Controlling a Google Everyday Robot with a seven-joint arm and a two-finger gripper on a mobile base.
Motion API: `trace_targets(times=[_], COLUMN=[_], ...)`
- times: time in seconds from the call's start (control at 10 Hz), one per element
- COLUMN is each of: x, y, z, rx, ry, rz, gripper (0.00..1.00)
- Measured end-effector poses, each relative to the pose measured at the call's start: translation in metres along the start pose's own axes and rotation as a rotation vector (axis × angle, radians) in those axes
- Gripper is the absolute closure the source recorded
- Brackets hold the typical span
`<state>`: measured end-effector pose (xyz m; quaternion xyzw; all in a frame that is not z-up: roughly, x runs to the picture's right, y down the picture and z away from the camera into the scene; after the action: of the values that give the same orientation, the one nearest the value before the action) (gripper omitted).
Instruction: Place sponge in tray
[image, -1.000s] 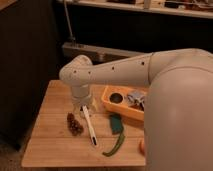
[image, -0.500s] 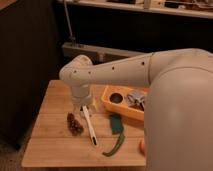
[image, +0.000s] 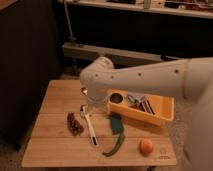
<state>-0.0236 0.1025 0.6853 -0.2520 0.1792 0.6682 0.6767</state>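
Observation:
The sponge (image: 116, 123) is a small dark teal block lying on the wooden table (image: 55, 107), just in front of the tray's left end. The tray (image: 161, 114) is an orange-yellow bin at the table's right back, holding a dark round thing (image: 116, 98) and metal utensils (image: 138, 101). My white arm reaches in from the right and bends down. The gripper (image: 92, 103) is at its lower end, left of the tray and up-left of the sponge, apart from it.
A long white utensil (image: 89, 126) lies left of the sponge. A brown clustered object (image: 75, 124) lies further left. A curved green pod (image: 115, 145) and an orange fruit (image: 146, 146) lie near the front edge. A dark shelf stands behind the table.
My arm has shifted to the right and up, uncovering the right part of the tray. The sponge, utensil and other things on the table have not moved.

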Motion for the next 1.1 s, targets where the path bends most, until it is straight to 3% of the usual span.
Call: trace_targets(times=[0.3,0.4,0.8,1.0,1.1], x=[0.026,0.030,0.029,0.029,0.030], y=[-0.066,-0.074,-0.073,-0.074,-0.076], z=[-0.018,-0.019,-0.015,0.004,0.024], rx=[-0.029,-0.029,-0.045,-0.077,-0.093], ry=[-0.060,-0.065,-0.055,-0.036,-0.029], rz=[-0.028,-0.030,-0.045,-0.066,-0.081], gripper=[0.35,0.35,0.35,0.35,0.35])
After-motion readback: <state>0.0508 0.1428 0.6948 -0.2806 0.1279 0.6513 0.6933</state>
